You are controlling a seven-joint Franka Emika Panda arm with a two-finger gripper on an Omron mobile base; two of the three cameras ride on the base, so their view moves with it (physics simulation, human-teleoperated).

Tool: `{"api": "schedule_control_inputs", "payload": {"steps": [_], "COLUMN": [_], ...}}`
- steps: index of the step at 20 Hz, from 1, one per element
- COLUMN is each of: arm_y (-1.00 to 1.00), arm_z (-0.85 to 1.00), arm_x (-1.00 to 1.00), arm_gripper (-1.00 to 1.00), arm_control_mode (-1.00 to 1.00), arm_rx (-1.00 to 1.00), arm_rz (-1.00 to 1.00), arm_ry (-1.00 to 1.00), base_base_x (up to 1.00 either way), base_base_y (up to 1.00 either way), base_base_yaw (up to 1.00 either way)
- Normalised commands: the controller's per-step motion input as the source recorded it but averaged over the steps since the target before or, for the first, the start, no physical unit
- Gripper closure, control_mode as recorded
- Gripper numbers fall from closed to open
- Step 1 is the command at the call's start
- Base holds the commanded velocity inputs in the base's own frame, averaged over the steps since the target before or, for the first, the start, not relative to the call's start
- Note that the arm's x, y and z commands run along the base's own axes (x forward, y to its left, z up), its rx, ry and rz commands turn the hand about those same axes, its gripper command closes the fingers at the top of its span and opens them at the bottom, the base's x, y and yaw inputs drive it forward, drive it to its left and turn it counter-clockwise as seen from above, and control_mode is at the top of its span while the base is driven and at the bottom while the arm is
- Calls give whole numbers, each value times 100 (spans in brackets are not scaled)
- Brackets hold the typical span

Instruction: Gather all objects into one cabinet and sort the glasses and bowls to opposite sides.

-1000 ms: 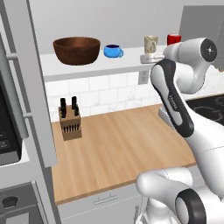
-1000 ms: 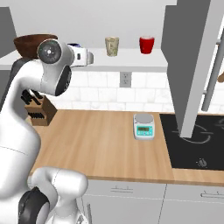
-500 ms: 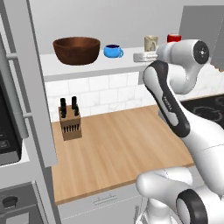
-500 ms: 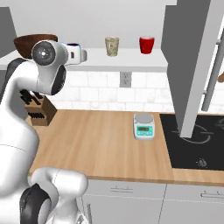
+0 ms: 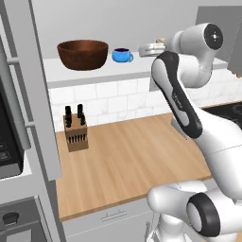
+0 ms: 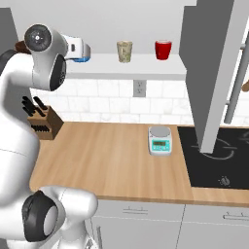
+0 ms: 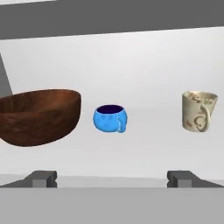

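On the white shelf board (image 6: 141, 67) of the cabinet stand, left to right, the brown wooden bowl (image 5: 82, 54), the blue mug (image 5: 122, 55), the beige patterned mug (image 6: 124, 51) and the red cup (image 6: 163, 49). My gripper (image 7: 112, 179) is open with nothing between its fingertips (image 7: 43, 178). It hovers at shelf height in front of the shelf and faces the blue mug (image 7: 110, 118). In the hand view the bowl (image 7: 39, 116) lies left of the mug and the beige mug right of it. My hand (image 6: 82, 49) covers most of the mug in the right base view.
A tall grey cabinet door (image 6: 214, 73) hangs open at the right, another grey door (image 5: 30, 94) at the left. On the wooden counter (image 5: 132, 156) below are a knife block (image 5: 75, 132) and a kitchen scale (image 6: 159, 140). A black cooktop (image 6: 219, 165) lies to the right.
The arm has swung left along the shelf and slightly up, carrying the open gripper from in front of the beige mug toward the blue mug. The dishes have not moved.
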Motion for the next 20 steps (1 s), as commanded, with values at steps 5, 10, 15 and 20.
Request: {"api": "schedule_control_inputs", "payload": {"steps": [5,10,15,20], "arm_y": [0,0,0,0], "arm_z": [-5,-35,-9,10], "arm_x": [14,19,36,70], "arm_gripper": [-100,-100,-100,-100], "arm_control_mode": [-100,-100,-100,-100], "arm_rx": [0,-1,0,0], "arm_rz": [1,6,9,6], "arm_ry": [1,1,4,21], "base_base_x": [0,0,0,0], "base_base_y": [0,0,0,0], "base_base_yaw": [0,0,0,0]}}
